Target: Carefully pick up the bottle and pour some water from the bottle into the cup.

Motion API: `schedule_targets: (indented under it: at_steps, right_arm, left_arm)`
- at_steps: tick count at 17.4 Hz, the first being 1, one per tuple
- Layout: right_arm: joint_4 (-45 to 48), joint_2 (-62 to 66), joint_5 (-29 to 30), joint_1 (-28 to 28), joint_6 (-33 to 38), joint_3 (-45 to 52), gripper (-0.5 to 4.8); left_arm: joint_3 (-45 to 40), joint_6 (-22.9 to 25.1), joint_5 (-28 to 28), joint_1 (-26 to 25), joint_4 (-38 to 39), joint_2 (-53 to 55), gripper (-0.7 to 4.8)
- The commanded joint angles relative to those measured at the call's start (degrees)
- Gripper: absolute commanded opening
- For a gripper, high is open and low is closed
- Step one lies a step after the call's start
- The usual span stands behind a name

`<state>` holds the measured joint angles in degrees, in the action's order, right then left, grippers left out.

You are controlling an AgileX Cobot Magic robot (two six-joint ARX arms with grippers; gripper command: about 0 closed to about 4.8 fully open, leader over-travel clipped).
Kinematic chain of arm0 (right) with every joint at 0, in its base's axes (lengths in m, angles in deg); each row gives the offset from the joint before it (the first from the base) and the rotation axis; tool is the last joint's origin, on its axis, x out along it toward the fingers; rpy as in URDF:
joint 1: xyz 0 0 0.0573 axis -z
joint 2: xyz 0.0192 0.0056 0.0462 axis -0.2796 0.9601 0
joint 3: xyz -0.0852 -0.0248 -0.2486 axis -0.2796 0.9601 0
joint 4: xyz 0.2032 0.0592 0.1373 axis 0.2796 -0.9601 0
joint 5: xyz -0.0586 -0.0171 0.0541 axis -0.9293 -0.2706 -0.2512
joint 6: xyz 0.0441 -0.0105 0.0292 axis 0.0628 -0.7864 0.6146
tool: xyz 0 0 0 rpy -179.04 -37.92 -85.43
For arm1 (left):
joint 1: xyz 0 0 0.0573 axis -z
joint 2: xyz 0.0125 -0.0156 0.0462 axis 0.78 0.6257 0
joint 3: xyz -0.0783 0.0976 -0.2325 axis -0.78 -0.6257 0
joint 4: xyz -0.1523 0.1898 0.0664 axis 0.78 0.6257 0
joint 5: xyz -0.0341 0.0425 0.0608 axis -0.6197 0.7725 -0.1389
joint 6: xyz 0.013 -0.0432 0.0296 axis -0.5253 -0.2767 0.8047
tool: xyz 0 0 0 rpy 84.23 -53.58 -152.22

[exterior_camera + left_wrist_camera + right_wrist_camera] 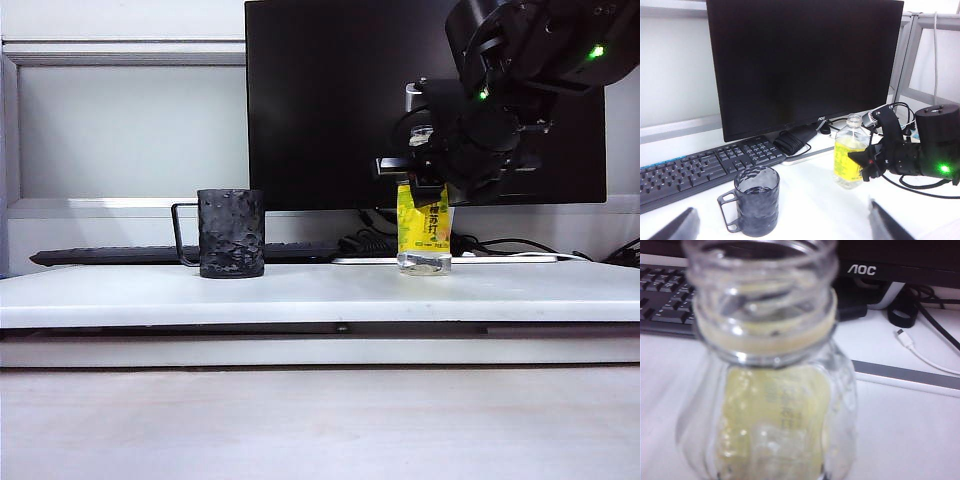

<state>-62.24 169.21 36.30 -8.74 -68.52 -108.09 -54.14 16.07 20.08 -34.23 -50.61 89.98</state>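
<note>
The uncapped yellow-labelled bottle [424, 238] stands upright on the white table [320, 292], well right of the dimpled black cup [231, 233]. The right end effector [863, 165] is at its shoulder, jaws either side; whether they pinch it I cannot tell. The left end effector [785, 223] is spread wide, the cup ahead of it and lower down.

My right hand [867, 165] is black, with a green light lit on the arm behind it. Bottle [424, 232]: clear plastic, bright yellow label with dark characters. Cup [231, 233]: dark grey-black, dimpled all over, thin dark handle. Counter [320, 290]: plain white. Monitor [805, 60]: black, white lettering on its lower edge. Keyboard [700, 167]: black, pale legends.
</note>
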Motion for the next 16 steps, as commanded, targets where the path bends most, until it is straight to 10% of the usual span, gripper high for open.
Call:
schedule_targets:
  at_steps: [1,3,16]
  right_arm:
    - [-0.6,-0.4,0.5,0.0,0.5,-0.2,3.17]
    - [-0.5,-1.4,1.4,0.0,0.4,-0.2,4.79]
    - [-14.3,-26.6,9.6,-0.6,-2.6,-0.2,4.79]
  left_arm:
    - [0.2,0.2,-0.1,0.0,1.2,0.0,4.79]
    - [0.2,0.2,-0.1,0.0,3.2,-0.4,4.79]
    - [0.2,-0.3,2.1,0.0,4.4,-9.7,4.79]
